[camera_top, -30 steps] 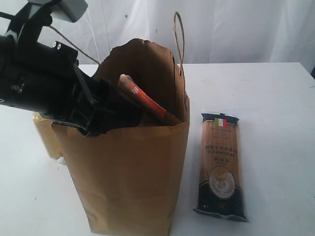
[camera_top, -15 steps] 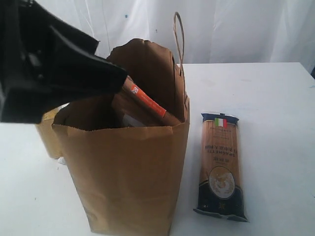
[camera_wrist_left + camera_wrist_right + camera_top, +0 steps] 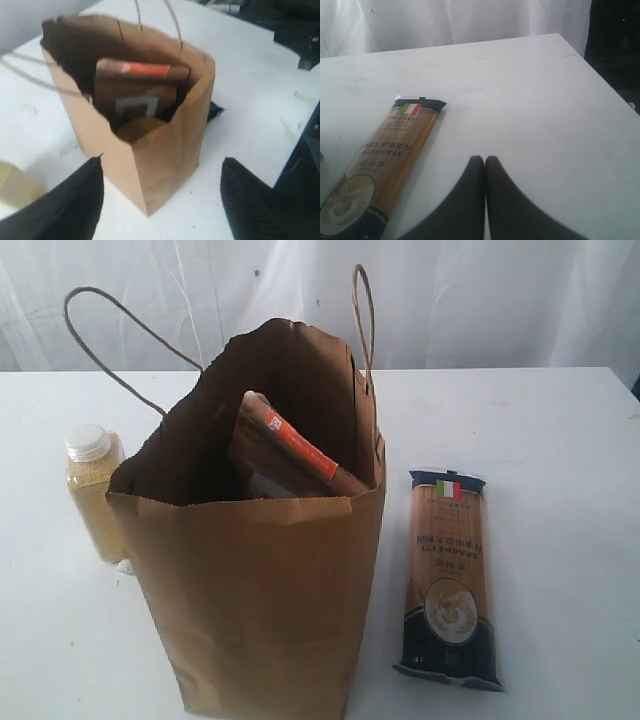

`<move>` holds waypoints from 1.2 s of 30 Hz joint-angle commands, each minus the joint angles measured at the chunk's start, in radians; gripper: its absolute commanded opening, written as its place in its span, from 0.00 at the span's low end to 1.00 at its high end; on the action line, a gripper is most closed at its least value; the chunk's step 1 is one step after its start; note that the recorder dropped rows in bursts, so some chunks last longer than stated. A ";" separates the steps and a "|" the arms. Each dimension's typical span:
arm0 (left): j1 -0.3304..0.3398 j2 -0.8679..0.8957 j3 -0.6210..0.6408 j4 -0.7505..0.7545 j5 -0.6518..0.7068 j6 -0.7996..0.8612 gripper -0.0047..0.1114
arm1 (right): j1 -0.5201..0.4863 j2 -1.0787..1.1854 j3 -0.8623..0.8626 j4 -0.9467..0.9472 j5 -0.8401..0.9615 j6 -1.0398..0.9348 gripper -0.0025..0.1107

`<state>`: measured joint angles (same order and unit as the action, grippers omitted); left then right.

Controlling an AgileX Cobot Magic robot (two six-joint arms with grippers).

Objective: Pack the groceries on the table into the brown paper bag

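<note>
The brown paper bag (image 3: 265, 570) stands upright on the white table (image 3: 560, 440), and the brown orange-labelled pouch (image 3: 290, 450) leans inside it. In the left wrist view the bag (image 3: 165, 145) shows the pouch (image 3: 135, 85) and a yellowish lid (image 3: 137, 127) below it. The yellow-grain bottle with white cap (image 3: 92, 490) stands just left of the bag. To the bag's right the dark-blue spaghetti packet (image 3: 447, 575) lies flat. My left gripper (image 3: 162, 165) hangs open above and outside the bag, holding nothing. My right gripper (image 3: 485, 160) is shut and empty beside the spaghetti packet (image 3: 385, 160). Neither gripper shows in the exterior view.
A white curtain (image 3: 480, 300) hangs behind the table. The table's edge (image 3: 600, 90) drops off to a dark area in the right wrist view. The bag's cord handles (image 3: 363, 315) stick up above its rim.
My left arm has lifted out of the bag and left the exterior view, uncovering the bottle and the bag's left handle. The pouch stays in the bag.
</note>
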<state>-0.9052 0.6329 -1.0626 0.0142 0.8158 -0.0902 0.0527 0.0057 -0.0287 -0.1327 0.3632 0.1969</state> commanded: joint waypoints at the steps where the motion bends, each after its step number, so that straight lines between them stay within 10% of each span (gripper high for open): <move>1: -0.004 -0.073 0.145 0.061 0.046 -0.150 0.63 | -0.004 -0.006 0.002 -0.001 -0.006 0.000 0.02; 22: -0.004 -0.011 0.654 0.697 -0.311 -1.110 0.63 | -0.004 -0.006 0.002 -0.001 -0.006 0.000 0.02; 36: 0.022 0.598 0.653 1.425 -0.394 -1.951 0.63 | -0.004 -0.006 0.002 -0.001 -0.006 0.000 0.02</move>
<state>-0.9012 1.1843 -0.4094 1.3536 0.3891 -1.9388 0.0527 0.0057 -0.0287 -0.1327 0.3632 0.1969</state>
